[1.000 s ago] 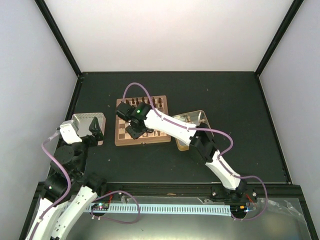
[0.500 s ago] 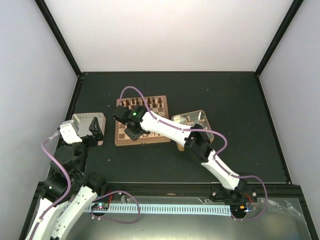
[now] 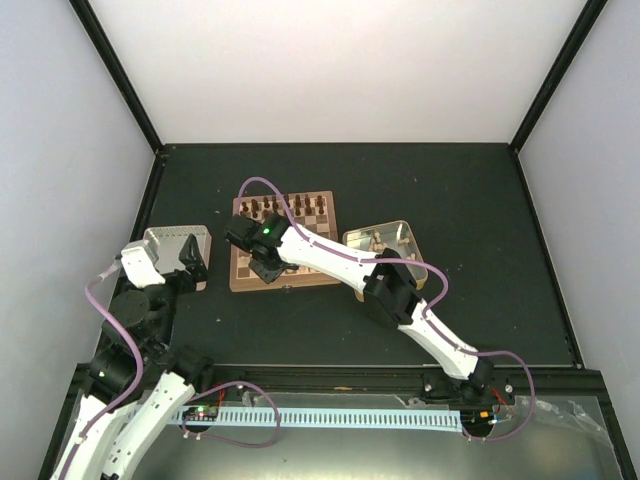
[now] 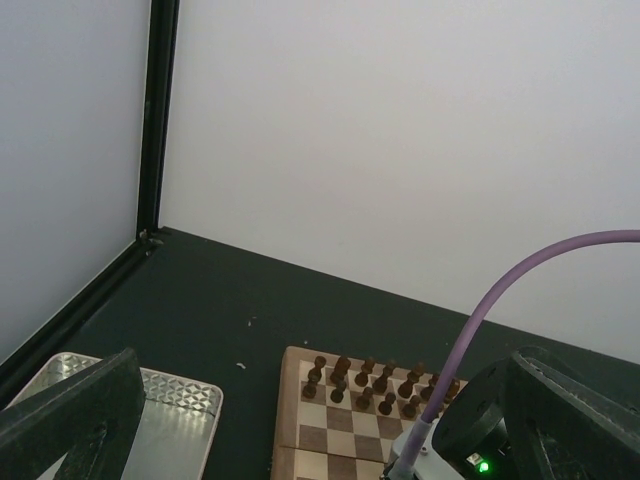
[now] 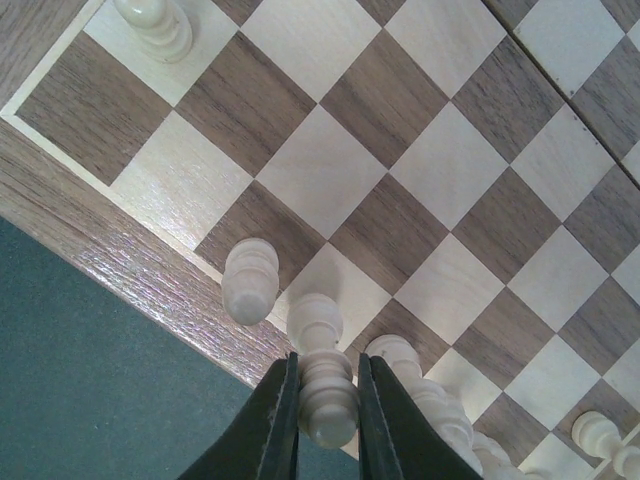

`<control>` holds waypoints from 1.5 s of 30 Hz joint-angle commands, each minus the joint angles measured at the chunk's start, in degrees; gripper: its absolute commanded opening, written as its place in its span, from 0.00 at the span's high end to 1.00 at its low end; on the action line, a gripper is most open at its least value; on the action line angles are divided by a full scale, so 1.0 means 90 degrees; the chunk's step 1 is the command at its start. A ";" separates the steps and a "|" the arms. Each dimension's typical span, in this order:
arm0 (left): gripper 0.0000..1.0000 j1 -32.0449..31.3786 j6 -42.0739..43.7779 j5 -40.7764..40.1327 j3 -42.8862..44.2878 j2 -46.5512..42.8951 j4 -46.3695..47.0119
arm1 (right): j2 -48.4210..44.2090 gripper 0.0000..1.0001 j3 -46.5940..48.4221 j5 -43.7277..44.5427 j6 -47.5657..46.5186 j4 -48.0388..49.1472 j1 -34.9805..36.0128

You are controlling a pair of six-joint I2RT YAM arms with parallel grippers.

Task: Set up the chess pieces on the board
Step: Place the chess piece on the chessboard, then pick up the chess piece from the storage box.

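Overhead, the right arm reaches across the tabletop [image 3: 480,200] to the near-left part of the board [image 3: 290,285]. Its wrist view shows the right gripper [image 5: 326,362] clamped on 1 pale chessman [image 5: 328,400], upright over the edge row of squares. Its base is in view, and perhaps it touches the wood. Other pale pieces [image 5: 250,282] stand just beside it along that row. Dark brown chessmen [image 4: 375,380] fill the 2 far rows. The left gripper [image 4: 322,372] hangs near a silver metal tin [image 4: 160,420], fingers [image 4: 80,410] spread wide with nothing between them.
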 commanded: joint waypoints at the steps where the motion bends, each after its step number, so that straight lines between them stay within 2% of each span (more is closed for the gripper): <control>1: 0.01 0.0060 -0.0039 0.0026 0.0007 0.0074 -0.0063 | 0.0089 0.82 0.0112 0.0152 -0.0064 0.0012 0.0036; 20: 0.01 0.0118 -0.0039 0.0105 0.0000 0.0108 -0.0054 | -0.0039 0.75 0.0103 0.0198 0.0066 0.0144 0.0033; 31: 0.01 0.0147 -0.0041 0.0143 0.0010 0.0185 -0.0030 | -0.1219 0.67 -0.0571 0.0363 0.0658 0.0984 -0.0077; 34: 0.01 0.0147 -0.0024 0.0250 0.0007 0.0225 0.0005 | -0.1834 0.66 -0.1311 0.0402 0.0887 0.1467 -0.0180; 39: 0.01 0.0148 0.0150 0.0788 -0.0036 0.0378 0.0222 | -0.3405 0.62 -0.3265 0.0509 0.1363 0.2681 -0.0619; 45: 0.01 0.0147 0.0250 0.1570 -0.0044 0.0609 0.0506 | -0.4943 0.57 -0.5811 0.0389 0.2013 0.3634 -0.1744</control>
